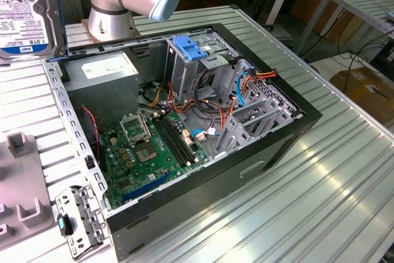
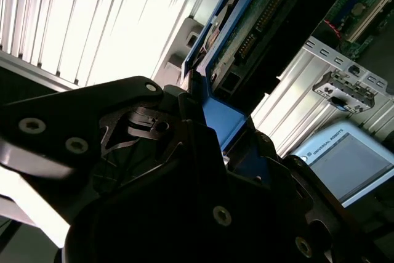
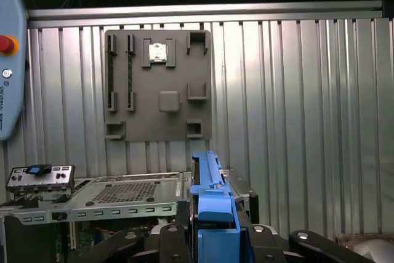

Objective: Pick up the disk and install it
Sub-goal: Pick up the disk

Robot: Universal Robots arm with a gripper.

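The jaws pinch the disk [image 1: 28,10] by its blue side rails, raised clear of the open computer case [image 1: 258,152]. If it comes in tilted, I reckon it could jam against the drive cage [image 1: 184,81].

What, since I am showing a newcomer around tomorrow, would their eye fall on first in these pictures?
The open computer case in the middle of the exterior view draws the eye first, with its green motherboard laid bare inside. Next comes the disk, held up large at the exterior view's upper left. In the first wrist view the gripper is shut on it, seen edge on.
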